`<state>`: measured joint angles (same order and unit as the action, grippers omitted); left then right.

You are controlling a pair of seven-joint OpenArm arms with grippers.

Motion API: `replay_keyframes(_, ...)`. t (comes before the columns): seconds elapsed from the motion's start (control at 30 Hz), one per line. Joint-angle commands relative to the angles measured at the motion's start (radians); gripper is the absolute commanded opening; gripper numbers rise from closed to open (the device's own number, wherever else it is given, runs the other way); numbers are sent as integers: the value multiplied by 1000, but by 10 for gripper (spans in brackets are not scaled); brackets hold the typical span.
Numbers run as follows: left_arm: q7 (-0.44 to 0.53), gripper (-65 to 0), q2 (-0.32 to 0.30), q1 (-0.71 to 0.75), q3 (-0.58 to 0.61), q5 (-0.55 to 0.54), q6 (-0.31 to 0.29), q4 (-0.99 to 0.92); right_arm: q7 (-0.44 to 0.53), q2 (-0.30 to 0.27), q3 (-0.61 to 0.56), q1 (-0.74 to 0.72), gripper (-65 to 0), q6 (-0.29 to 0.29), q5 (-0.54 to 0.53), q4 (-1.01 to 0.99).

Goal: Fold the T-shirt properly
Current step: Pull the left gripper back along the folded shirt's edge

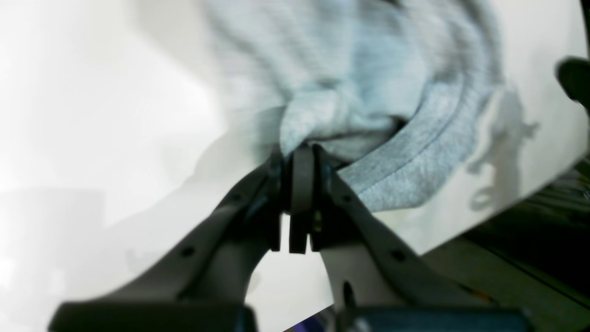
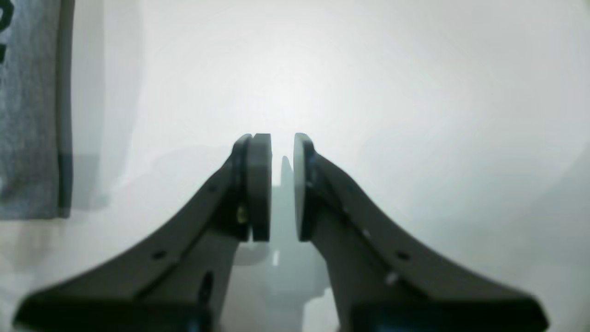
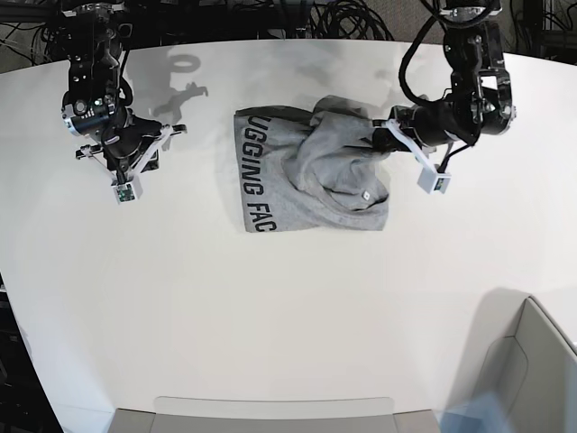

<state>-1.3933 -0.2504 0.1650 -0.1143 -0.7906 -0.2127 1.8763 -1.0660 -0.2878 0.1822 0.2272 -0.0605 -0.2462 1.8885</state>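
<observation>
Here the right gripper (image 3: pixel 162 135) hangs over bare white table (image 3: pixel 270 307) at the left of the base view, well apart from the T-shirt (image 3: pixel 306 171). In its wrist view the right gripper (image 2: pixel 281 184) has its pads slightly parted with nothing between them, and only a straight grey edge of the T-shirt (image 2: pixel 27 115) shows at the far left, with a bit of black lettering. The garment lies near the table's middle, partly bunched, black capitals running along its left side. At the right, the left gripper (image 3: pixel 382 137) meets the shirt's right edge. Its wrist view shows the left gripper (image 1: pixel 302 157) pinched tight on a gathered fold of the T-shirt (image 1: pixel 368 92), a hemmed edge curving beside it.
</observation>
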Motion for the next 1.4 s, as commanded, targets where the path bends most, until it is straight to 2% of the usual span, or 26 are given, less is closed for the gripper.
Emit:
replay_keyframes(0.0,-3,-650,-22,6,-5,-17,3,15,17,-8,4,-13,-568,-5,0,13)
replay_keyframes(0.33,-3,-650,-34,17,-2,-11,9,-63,17,-3,4,-15,-568,-5,0,15)
replay_keyframes(0.4,-3,-583,-34,17,1,-17,9,-59,17,-3,4,-15,-568,-5,0,15)
replay_keyframes(0.5,-3,-426,-34,23,-5,-19,9,-16,17,-3,4,-15,-568,-5,0,15)
replay_keyframes(0.53,-3,-387,-34,23,-6,-19,9,6,17,-3,3,-15,-568,-5,0,15)
replay_keyframes(0.57,-3,-377,-34,25,-15,-17,9,27,17,-3,3,-13,-568,-5,0,15)
replay_keyframes(0.67,-3,-407,-34,40,-61,-19,3,62,17,-3,3,-13,-568,-5,0,15)
replay_keyframes(0.8,-3,-413,-31,37,-121,-20,2,87,17,-4,3,-12,-568,-5,0,15)
replay_keyframes(0.87,-3,-412,-30,28,-111,-20,0,84,17,-4,3,-12,-568,-5,0,15)
replay_keyframes(1.0,-3,-411,-28,-86,-58,-17,0,69,17,-3,3,-12,-568,-5,0,15)
replay_keyframes(1.23,-3,-411,-30,-256,-49,-14,2,-171,16,-9,3,-4,-568,-5,0,18)
replay_keyframes(1.37,-3,-411,-31,-304,-48,-14,2,-269,16,-11,3,-4,-568,-5,0,18)
